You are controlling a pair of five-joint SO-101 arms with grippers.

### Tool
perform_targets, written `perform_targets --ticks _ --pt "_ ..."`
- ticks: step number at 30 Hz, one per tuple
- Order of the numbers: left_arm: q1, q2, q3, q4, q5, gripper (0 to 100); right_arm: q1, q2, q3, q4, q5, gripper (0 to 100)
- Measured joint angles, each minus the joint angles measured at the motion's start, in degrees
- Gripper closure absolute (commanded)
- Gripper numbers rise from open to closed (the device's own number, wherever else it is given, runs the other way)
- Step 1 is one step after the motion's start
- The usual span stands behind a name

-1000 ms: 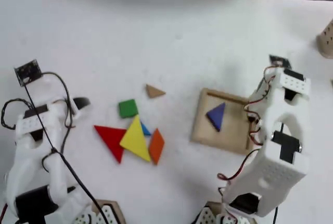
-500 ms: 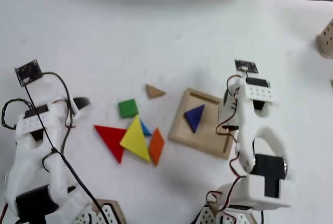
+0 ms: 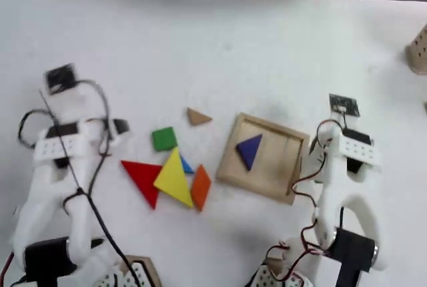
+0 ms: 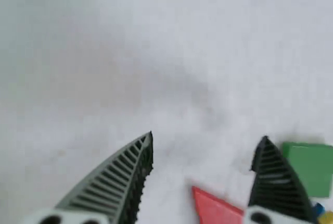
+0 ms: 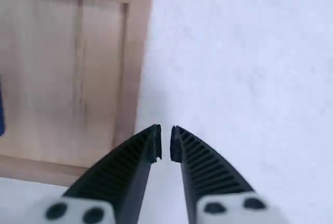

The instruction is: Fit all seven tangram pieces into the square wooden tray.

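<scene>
**One of seven in, six to go**

Tray [image 3: 283, 163] sits on the table [image 3: 200, 47] to the right of the loose pieces, turned a bit askew. Only the blue triangle [image 3: 249, 150] lies inside it, toward the side nearest the pile; the rest of the tray floor is bare wood.

Outside the tray:
- Tan triangle [image 3: 198, 117] sits alone.
- Green square [image 3: 163, 139] is near it.
- Red triangle [image 3: 142, 179], yellow triangle [image 3: 173, 179] and orange piece [image 3: 201, 187] are bunched together and touching.
- A small blue bit [image 3: 187, 165] peeks out at the yellow one's edge; its shape is hard to tell.

Left gripper [image 4: 206, 138] has its fingers wide apart and holds nothing. It hangs over bare table just beside the red triangle and green square. Right gripper [image 5: 165, 130] has its fingers nearly together with nothing between them, just off the tray's outer rim on the side away from the pile.

Judgement: early stage, roughly one seventh done. No piece is in hand. The left arm looks best placed for the next pick. The clustered pieces may need separating.
</scene>
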Motion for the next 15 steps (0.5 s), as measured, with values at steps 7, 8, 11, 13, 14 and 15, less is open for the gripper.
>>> perform_targets --ticks 7,8,11,13,14,15 --pt "19.2 0.0 -15.2 10.6 0.0 98 7.0 -1.4 3.7 -0.3 4.0 95.4" --pt "22.3 0.0 -17.1 10.7 0.0 98 8.0 -1.4 3.7 -0.3 4.0 95.4" --pt "30.7 0.0 -21.7 9.1 0.0 98 9.0 -1.4 3.7 -1.4 4.2 95.4" --pt "36.3 0.0 -22.7 5.9 0.1 98 9.0 -1.4 3.7 -1.4 4.2 95.4" --pt "38.9 0.0 -22.7 4.0 0.1 98 8.9 -1.4 3.7 -1.4 4.2 95.4" --pt "41.5 0.0 -22.8 2.3 0.1 98 8.9 -1.4 3.7 -1.5 4.2 95.4"
